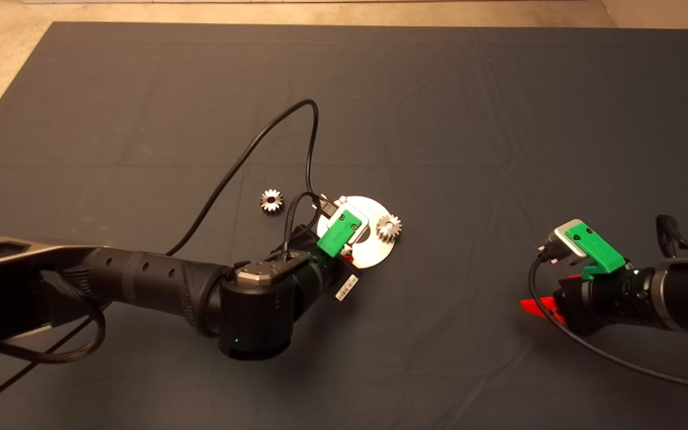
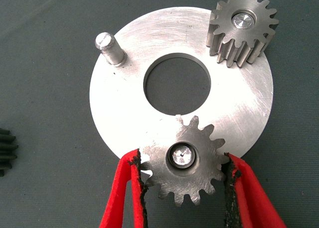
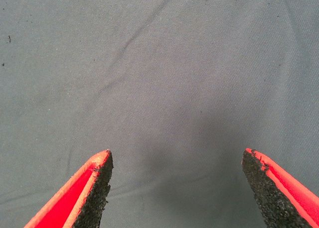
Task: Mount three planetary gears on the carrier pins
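The carrier disc (image 2: 124, 113) lies flat on the mat, shiny with a central hole, and shows partly in the head view as the carrier disc (image 1: 374, 254). One planetary gear (image 2: 199, 180) sits on a carrier pin, and my left gripper (image 2: 184, 158) is shut on it with a pad against each side. A second gear (image 2: 242, 31) sits on another pin, seen also from above as the gear (image 1: 389, 229). The third pin (image 2: 110, 48) stands bare. A loose gear (image 1: 271, 201) lies on the mat left of the disc. My left gripper (image 1: 349, 254) hangs over the disc's near side.
My right gripper (image 1: 538, 307) rests open at the right side of the mat, its fingers (image 3: 97, 188) over bare cloth. A black cable (image 1: 248, 146) loops from the left wrist across the mat behind the disc. Tan floor borders the mat at the far left.
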Motion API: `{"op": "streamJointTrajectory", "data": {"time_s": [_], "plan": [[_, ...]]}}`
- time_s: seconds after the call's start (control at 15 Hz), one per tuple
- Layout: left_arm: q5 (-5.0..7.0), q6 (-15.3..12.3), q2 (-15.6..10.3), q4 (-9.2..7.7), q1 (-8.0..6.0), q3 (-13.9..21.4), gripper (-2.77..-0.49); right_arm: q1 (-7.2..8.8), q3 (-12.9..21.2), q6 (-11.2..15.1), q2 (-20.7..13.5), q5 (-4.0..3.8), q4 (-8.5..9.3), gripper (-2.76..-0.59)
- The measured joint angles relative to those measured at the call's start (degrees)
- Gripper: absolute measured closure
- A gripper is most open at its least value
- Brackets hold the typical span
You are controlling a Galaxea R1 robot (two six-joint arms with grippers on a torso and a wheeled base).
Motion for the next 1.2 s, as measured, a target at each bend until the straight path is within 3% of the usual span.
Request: {"op": "streamJointTrajectory", "data": {"time_s": [0.47,0.67,0.8,1.2], "plan": [[0.11,0.2,-0.01,0.49,0.37,0.18,-0.65,0.0,0.0,0.0,0.0,0.02,0.01,-1.92],[0.15,0.25,-0.01,0.82,0.61,0.29,-0.65,-1.23,0.0,0.0,0.0,0.0,-0.02,-1.92],[0.28,0.35,0.0,0.85,0.63,0.32,-0.65,-1.24,0.0,0.0,-0.02,-0.01,-0.02,-1.92],[0.23,0.46,0.0,1.32,0.95,0.33,-0.83,-1.24,0.0,0.0,0.0,0.05,-0.02,-1.92]]}}
